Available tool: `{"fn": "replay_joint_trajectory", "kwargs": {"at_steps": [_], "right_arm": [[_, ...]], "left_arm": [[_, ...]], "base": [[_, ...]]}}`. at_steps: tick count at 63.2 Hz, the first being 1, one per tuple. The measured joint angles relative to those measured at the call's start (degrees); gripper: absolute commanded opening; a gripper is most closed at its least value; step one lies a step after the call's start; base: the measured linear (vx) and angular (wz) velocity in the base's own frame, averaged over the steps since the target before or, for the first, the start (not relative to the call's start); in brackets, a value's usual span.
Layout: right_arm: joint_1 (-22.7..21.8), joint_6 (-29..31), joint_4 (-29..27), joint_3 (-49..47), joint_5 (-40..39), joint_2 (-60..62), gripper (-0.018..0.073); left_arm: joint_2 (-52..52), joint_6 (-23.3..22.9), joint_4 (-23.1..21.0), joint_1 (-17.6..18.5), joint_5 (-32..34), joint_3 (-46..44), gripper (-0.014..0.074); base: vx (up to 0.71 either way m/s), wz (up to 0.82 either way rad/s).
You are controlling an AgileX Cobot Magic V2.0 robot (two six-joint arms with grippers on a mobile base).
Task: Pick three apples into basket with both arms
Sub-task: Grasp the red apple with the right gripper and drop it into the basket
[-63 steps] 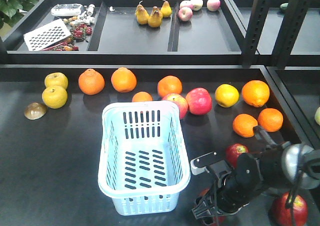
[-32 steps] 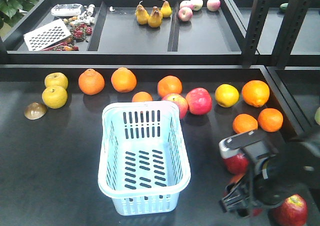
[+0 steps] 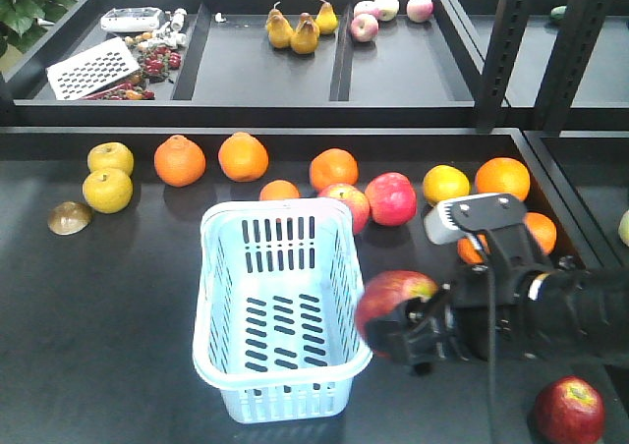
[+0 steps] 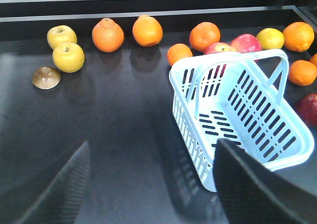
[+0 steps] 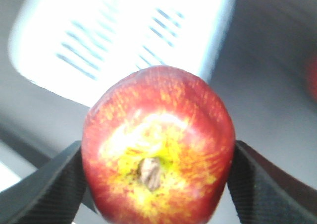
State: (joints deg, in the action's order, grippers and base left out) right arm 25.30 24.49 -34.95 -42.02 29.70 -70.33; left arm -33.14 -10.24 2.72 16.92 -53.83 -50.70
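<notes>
Right gripper (image 5: 157,182) is clamped on one apple (image 3: 391,299). Its black fingers (image 5: 44,184) press the fruit at 9 and 3 o'clock in the wrist view, stem end facing the camera with a yellow patch around it. From the front, that apple sits at 3 o'clock of the basket (image 3: 278,210), right against the outside of the rim; can't tell if it touches. The wrist shot is blurred, with the basket behind the fruit.

A second dark apple (image 3: 570,410) lies on the table at 4 o'clock of the basket, well apart from it.

Left gripper (image 4: 153,199) is spread wide with nothing between the fingers, hanging out of the front view, toward 7 o'clock of the basket.

A pink-red apple (image 3: 390,198) and a row of oranges (image 3: 333,168) sit at 12 to 2 o'clock behind the basket.
</notes>
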Motion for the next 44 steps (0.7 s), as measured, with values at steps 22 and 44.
{"fn": "replay_joint_trajectory", "kwargs": {"at_steps": [22, 44], "right_arm": [[0.0, 18.8, -18.46, -7.07, 0.94, -13.54, 0.0415], [0.0, 19.72, -18.77, -13.07, 4.34, -21.5, 0.0675]], "left_arm": [[0.0, 0.0, 0.0, 0.0, 0.0, 0.0, 0.0502], [0.0, 0.0, 0.0, 0.0, 0.0, 0.0, 0.0502]], "base": [[0.0, 0.0], [0.0, 0.0]]}}
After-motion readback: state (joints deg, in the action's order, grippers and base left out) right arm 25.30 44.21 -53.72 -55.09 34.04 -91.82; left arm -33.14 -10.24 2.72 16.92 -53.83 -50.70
